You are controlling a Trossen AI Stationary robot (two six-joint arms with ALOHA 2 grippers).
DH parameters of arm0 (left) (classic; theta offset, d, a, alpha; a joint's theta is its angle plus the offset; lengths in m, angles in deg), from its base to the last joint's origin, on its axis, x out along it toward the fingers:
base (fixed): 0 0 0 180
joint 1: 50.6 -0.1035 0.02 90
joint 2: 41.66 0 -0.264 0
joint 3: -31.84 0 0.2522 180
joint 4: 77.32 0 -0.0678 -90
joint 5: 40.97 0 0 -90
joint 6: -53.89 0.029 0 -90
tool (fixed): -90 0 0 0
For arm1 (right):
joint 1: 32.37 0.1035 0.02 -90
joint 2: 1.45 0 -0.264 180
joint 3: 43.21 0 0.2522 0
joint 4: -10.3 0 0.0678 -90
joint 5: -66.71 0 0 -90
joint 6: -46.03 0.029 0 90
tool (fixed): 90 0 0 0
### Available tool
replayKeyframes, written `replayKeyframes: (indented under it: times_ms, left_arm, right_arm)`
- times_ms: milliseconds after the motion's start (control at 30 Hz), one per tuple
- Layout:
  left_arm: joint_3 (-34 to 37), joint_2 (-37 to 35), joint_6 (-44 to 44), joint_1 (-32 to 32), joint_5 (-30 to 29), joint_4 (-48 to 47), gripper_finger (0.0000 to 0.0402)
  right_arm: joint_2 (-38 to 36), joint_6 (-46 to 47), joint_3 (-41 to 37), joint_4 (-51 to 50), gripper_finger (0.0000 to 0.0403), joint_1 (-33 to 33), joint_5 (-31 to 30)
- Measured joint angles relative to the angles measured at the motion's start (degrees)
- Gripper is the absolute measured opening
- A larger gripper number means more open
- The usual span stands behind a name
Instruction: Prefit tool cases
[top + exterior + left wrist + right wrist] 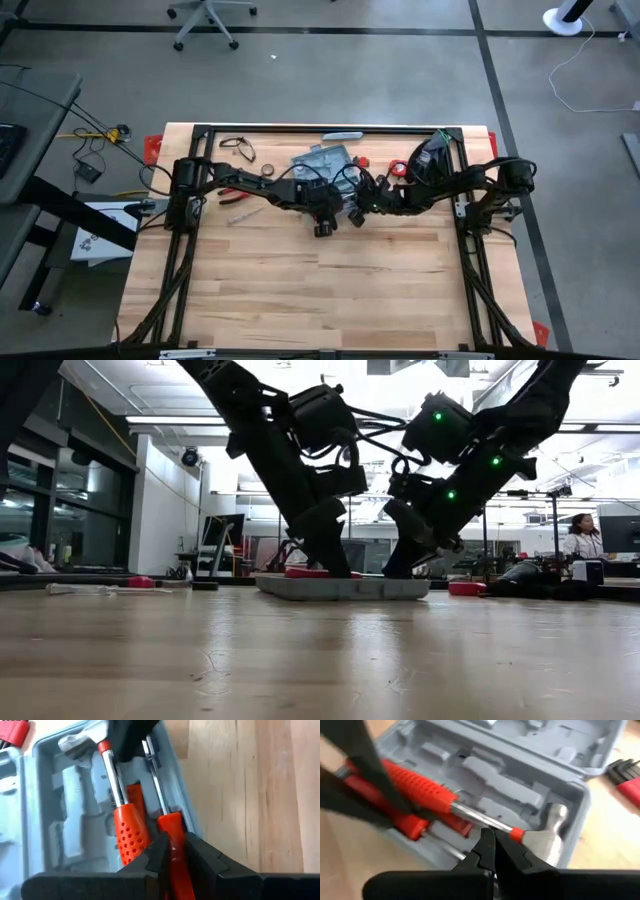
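Lying open toward twelve o'clock of the table's middle, the blue-grey tool case (322, 160) holds a red-handled hammer (470, 812) in its moulded tray. The left gripper (172, 851) reaches over the case, its fingers pinched on the red handle of a screwdriver (170, 827) lying beside the hammer. The right gripper (492, 851) hangs over the case near the hammer head, fingers pressed together with nothing between them. A red hex-key set (626, 776) lies on the wooden table (320, 290) just outside the case.
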State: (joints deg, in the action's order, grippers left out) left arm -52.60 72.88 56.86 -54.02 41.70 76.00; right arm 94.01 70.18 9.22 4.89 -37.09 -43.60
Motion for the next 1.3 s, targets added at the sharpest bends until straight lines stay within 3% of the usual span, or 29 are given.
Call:
replayKeyframes:
  times_ms: [233,567,867,1133,1300]
  left_arm:
    - [5.0,-0.2,-3.6,-0.1,0.8,5.5,0.0055]
    - [5.3,-0.5,-2.9,0.1,1.3,6.3,0.0055]
    - [5.7,-5.4,-0.5,0.1,2.5,5.3,0.0055]
    - [5.6,-8.0,1.5,-0.6,-1.7,5.8,0.0058]
    - [5.5,-7.5,0.4,-2.6,3.8,3.7,0.0078]
  right_arm:
    - [0.0,-3.5,-0.2,3.2,0.0000,-2.5,0.9]
    - [-2.6,-5.1,-0.2,3.4,0.0000,-2.0,0.8]
    - [-5.8,-6.7,-0.2,1.1,0.0000,-2.0,-1.7]
    - [-5.9,-6.6,-0.2,0.0,0.0000,-2.0,-1.7]
    - [-5.9,-6.6,-0.2,-0.5,0.0000,-2.0,-1.7]
